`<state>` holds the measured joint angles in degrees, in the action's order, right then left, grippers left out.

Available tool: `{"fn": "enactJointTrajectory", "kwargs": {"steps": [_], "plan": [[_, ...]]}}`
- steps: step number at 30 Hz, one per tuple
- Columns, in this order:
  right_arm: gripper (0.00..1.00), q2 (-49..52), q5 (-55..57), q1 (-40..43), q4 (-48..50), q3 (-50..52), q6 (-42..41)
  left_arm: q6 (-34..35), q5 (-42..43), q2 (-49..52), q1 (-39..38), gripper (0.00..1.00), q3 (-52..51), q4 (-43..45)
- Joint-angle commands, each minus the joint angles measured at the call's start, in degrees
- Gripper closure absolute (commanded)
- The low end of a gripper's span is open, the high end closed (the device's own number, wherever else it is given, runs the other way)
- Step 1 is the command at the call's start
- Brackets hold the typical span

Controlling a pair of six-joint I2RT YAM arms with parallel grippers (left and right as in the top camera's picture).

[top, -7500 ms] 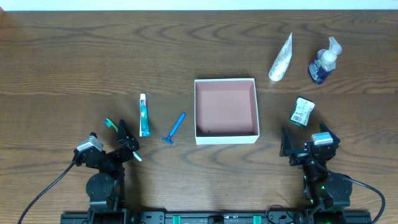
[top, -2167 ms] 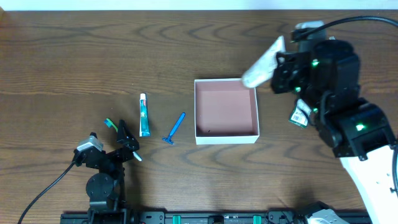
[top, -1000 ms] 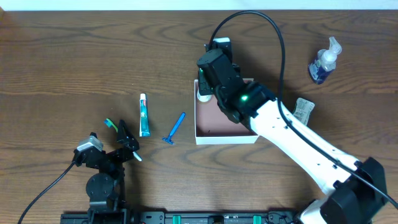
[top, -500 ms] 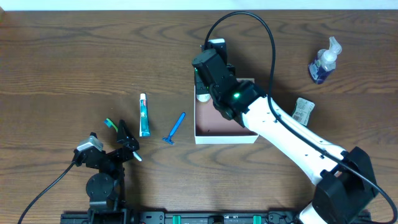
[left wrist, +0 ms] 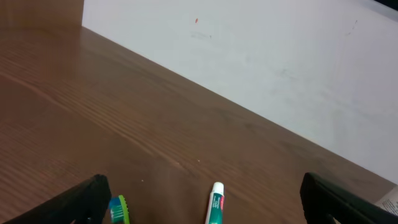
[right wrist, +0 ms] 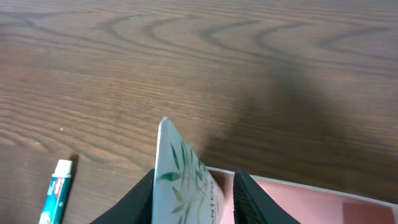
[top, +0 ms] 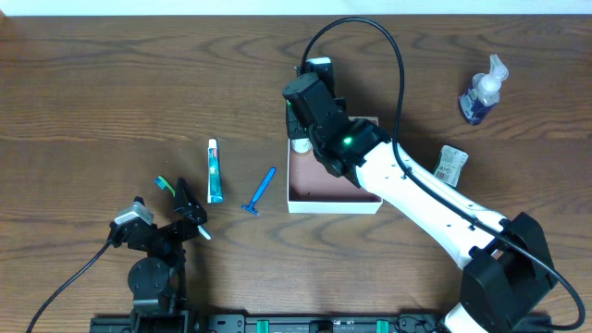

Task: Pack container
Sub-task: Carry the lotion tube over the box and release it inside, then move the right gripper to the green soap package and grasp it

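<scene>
There is 1 box (top: 314,190), the container. It sits near the middle of the brown surface (top: 111,83). It is square and low, with white walls and a pink inside.

There are 2 robot arms. The right arm reaches across the box and hides its back left corner and part of its right side. The right fingers (right wrist: 193,193) are clamped on 1 white tube (right wrist: 177,168) with green leaves on it. The tube is at that back left corner of the box, just over the white wall. I cannot tell if it touches the bottom.

The left fingers (top: 191,213) are spread apart and hold nothing. They sit low at the front left.

Left of the box lie 3 things, each apart from the others: 1 blue razor (top: 261,191), 1 toothpaste tube (top: 214,171) and 1 green toothbrush (top: 165,184). The toothbrush is just beside the left fingers.

On the right there is 1 small packet (top: 450,166), close to the right arm. Far back on the right stands 1 dark blue bottle (top: 481,94).
</scene>
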<state>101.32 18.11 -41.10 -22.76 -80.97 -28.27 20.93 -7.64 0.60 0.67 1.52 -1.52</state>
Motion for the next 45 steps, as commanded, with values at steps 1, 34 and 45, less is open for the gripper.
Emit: {"fn": "enactJointTrajectory", "kwargs": {"steps": [1, 34, 45], "plan": [[0.64, 0.26, -1.68, -0.61, 0.31, -1.55, -0.42, -0.52, -0.28, -0.31, -0.11, 0.02, -1.27, -2.01], [0.29, -23.58, -7.87, 36.5, -36.52, -2.12, 3.45, -0.52, -0.28, -0.31, -0.11, 0.02, -1.27, -2.01], [0.24, -15.08, -11.72, 43.32, -35.74, 3.72, 1.86, -0.52, -0.31, -0.31, -0.11, 0.02, -1.27, -2.01]]}}
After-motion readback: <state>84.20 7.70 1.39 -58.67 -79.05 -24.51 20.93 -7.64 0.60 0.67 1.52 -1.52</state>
